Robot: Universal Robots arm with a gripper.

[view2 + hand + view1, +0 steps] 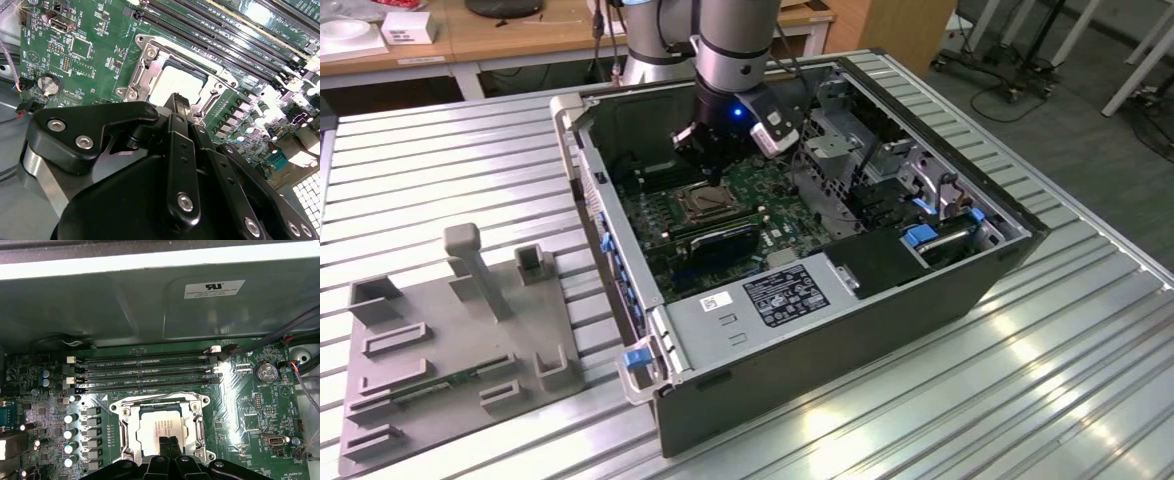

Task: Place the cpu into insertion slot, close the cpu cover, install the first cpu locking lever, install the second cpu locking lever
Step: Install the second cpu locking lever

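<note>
Inside the open computer case (854, 330), the pale square cpu (161, 426) lies in the insertion slot (707, 203) on the green motherboard. The silvery cpu cover (126, 426) rests flat around the chip's edges, its cut-out centre showing the chip. My gripper (169, 442) hangs just over the near edge of the cpu, its two black fingers pressed together with nothing between them. In the second wrist view the same fingertips (178, 100) sit in front of the cpu (172, 82) and its cover (145, 67). The exterior view has the gripper (700, 168) directly above the slot.
Long black memory slots (145, 371) run beside the socket, toward the case wall (125, 300). A row of capacitors (70, 432) and a coin battery (265, 372) flank it. A drive cage (854, 150) and cables crowd the exterior view's right. A grey fixture block (454, 340) stands on the ribbed table.
</note>
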